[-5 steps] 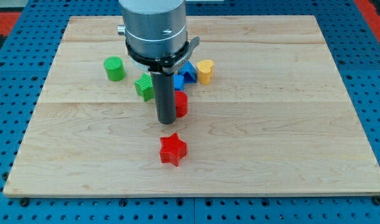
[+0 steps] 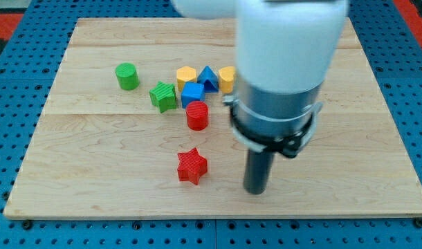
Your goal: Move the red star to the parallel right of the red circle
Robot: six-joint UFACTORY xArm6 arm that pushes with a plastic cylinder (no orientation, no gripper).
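The red star [image 2: 191, 166] lies on the wooden board [image 2: 93, 152] near the view's bottom centre. The red circle [image 2: 196, 115] stands upright above it, just below the cluster of blocks. My tip [image 2: 255, 191] rests on the board to the right of the red star and slightly lower, apart from it by a clear gap. The arm's grey body is blurred and hides part of the board's upper right.
A green cylinder [image 2: 127, 76] stands at the upper left. A green star [image 2: 163, 96], a blue block [image 2: 191, 93], a blue triangle [image 2: 208, 79] and two yellow blocks [image 2: 186, 75] [image 2: 227, 79] cluster above the red circle.
My tip has swung from just left of the red circle down and to the right, now right of the red star. The blocks have not moved.
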